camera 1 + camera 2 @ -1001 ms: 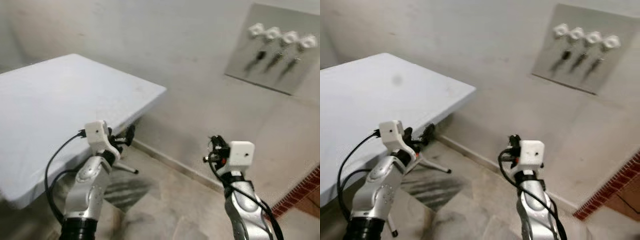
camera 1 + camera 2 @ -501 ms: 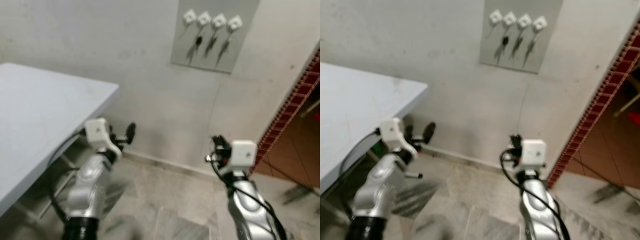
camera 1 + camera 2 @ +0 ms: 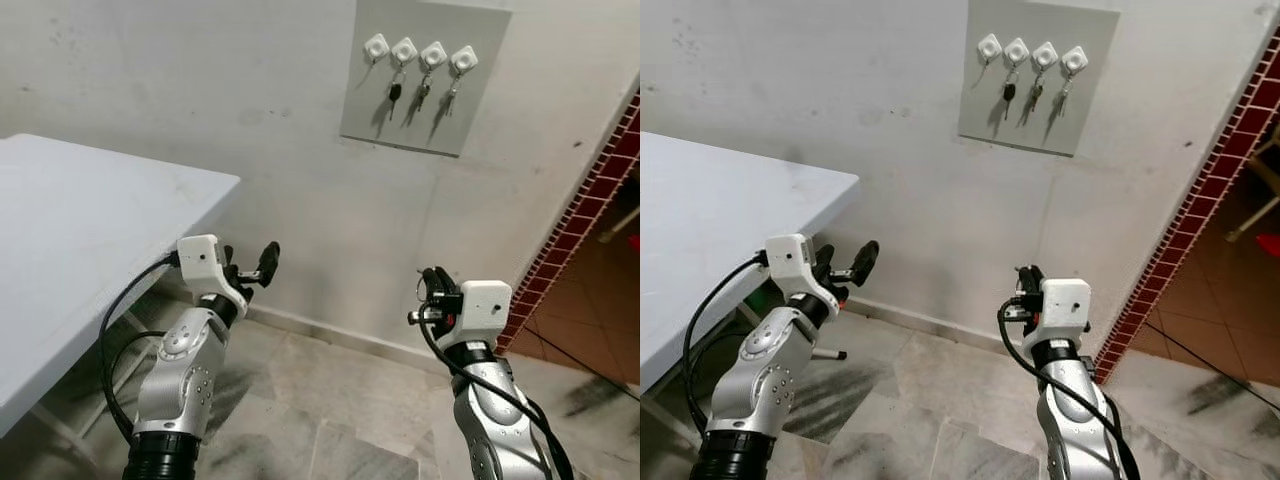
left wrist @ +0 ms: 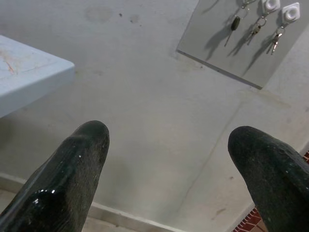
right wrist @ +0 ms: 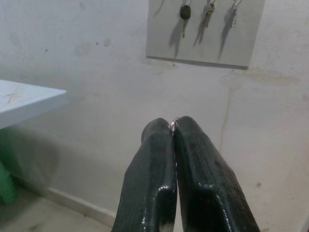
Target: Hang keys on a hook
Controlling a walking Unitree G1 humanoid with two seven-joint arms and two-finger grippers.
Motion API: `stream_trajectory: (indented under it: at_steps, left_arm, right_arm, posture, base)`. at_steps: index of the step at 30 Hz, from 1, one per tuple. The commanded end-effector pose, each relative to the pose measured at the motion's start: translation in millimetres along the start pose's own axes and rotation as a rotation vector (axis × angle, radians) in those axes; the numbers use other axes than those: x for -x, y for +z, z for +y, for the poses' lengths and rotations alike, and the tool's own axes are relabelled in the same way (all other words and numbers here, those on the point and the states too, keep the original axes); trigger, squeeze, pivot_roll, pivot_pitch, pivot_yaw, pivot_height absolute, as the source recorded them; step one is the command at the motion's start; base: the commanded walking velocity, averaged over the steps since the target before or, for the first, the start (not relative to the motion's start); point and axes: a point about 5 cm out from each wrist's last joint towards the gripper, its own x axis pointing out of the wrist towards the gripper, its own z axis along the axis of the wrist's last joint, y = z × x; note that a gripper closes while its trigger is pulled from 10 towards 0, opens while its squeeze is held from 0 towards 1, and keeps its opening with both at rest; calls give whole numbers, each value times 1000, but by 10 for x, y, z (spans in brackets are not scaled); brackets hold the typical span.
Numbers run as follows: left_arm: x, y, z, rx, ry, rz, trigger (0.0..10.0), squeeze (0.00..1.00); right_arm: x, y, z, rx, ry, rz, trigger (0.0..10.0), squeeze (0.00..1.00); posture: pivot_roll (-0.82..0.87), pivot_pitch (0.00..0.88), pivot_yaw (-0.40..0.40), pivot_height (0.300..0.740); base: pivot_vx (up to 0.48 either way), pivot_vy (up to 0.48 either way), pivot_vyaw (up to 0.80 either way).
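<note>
Up on the wall, well above and ahead of both sets of fingers: grey board with four white hooks, three sets of keys hanging. Right gripper fingers pressed together, a sliver of metal ring pinched at the tips. Left gripper fingers wide apart, holding nothing. White desk off beside the left fingers.

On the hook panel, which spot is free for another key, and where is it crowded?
The leftmost hook looks bare, beside the panel's left edge. The other three hooks carry keys, close together. The right gripper, shut, is well below the panel. The left gripper is open.
</note>
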Motion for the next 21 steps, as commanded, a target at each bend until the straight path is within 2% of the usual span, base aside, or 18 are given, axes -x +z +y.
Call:
stream_trajectory:
  at_steps: [1, 10, 21]
  left_arm:
    - [-20, 32, -9, -2, -2, -11, 10000, 0]
    - [-17, 39, -1, 0, 1, -17, 10000, 0]
    - [-23, 53, -3, 2, -2, -25, 10000, 0]
  right_arm:
    - [7, 48, -32, 4, -2, -22, 10000, 0]
    - [13, 51, -38, 1, -1, -22, 10000, 0]
    - [13, 56, -30, -3, 3, -24, 10000, 0]
  posture:
    - [-54, 0, -36, 740]
    - [-54, 0, -38, 740]
    - [-53, 0, -39, 740]
  base:
    - [0, 0, 0]
    - [0, 0, 0]
    - [268, 0, 0]
